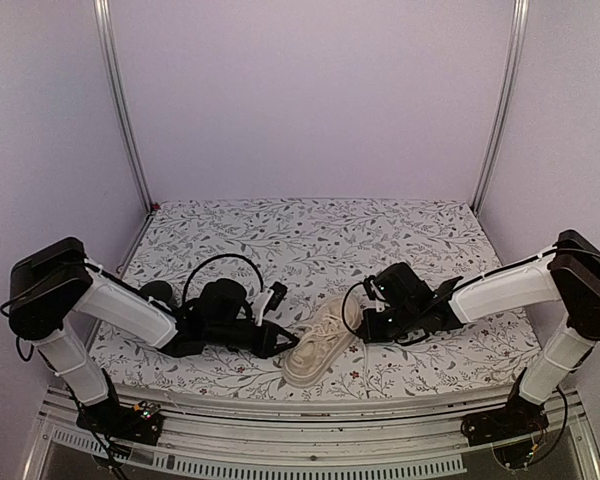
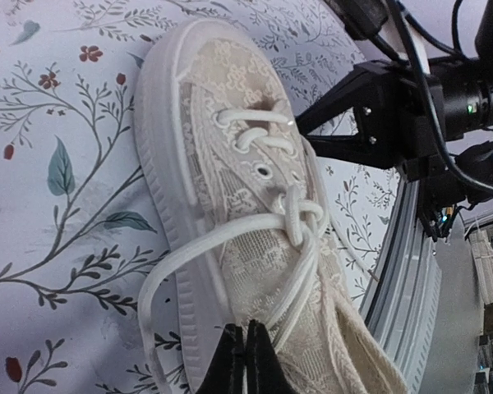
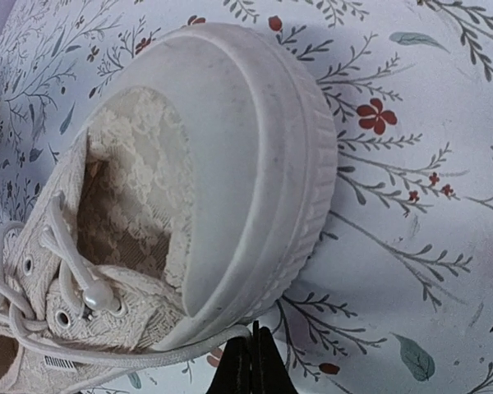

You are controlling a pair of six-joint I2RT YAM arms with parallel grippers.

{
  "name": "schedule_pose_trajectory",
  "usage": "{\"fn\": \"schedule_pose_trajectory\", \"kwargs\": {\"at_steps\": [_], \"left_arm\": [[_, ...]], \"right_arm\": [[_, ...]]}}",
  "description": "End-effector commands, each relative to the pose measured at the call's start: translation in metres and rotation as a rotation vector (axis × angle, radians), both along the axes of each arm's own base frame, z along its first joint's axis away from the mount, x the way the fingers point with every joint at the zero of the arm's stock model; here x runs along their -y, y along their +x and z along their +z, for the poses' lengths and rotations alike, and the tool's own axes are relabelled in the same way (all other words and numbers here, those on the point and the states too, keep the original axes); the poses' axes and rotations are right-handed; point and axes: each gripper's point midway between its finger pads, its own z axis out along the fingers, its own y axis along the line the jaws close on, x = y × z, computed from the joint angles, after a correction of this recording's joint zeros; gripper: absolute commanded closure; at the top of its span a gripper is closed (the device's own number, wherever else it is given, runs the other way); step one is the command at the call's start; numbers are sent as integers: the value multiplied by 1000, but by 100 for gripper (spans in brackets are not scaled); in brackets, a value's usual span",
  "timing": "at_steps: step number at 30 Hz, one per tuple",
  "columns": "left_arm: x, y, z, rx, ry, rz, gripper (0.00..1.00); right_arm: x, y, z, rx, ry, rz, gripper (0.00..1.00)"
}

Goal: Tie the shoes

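Note:
A cream low-top sneaker (image 1: pixel 318 350) lies on the floral cloth near the front edge, between my two grippers. In the left wrist view the sneaker (image 2: pixel 230 139) shows its laces crossed in a first knot (image 2: pixel 294 215). A double lace strand (image 2: pixel 300 287) runs down from that knot to my left gripper (image 2: pixel 246 349), which is shut on it. A loose lace loop (image 2: pixel 160 279) hangs over the sole's side. My right gripper (image 3: pixel 257 349) sits beside the toe cap (image 3: pixel 255 156), shut on the end of a lace (image 3: pixel 148 355). In the top view, the left gripper (image 1: pixel 283 345) and right gripper (image 1: pixel 364 328) flank the shoe.
The floral cloth (image 1: pixel 310 240) covers the table, with walls on three sides. A metal rail (image 1: pixel 310 410) runs along the front edge, close to the shoe. A dark round object (image 1: pixel 158 292) sits behind the left arm. The right arm (image 2: pixel 394 107) shows beyond the shoe.

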Motion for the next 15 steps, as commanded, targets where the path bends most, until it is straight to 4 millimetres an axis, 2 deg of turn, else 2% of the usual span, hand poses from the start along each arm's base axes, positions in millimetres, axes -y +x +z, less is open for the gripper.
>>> {"fn": "schedule_pose_trajectory", "kwargs": {"at_steps": [1,5,9,12,15], "left_arm": [[17,-29,-10,-76,-6,-104,100],[27,-36,-8,-73,-4,-119,100],[18,-26,0,-40,12,-51,100],[13,-12,16,25,21,9,100],[16,-1,43,95,-5,38,100]], "right_arm": [[-20,35,22,87,74,-1,98],[-26,54,29,121,81,9,98],[-22,59,36,147,59,20,98],[-13,53,39,160,13,51,98],[-8,44,50,181,-7,109,98]]}}
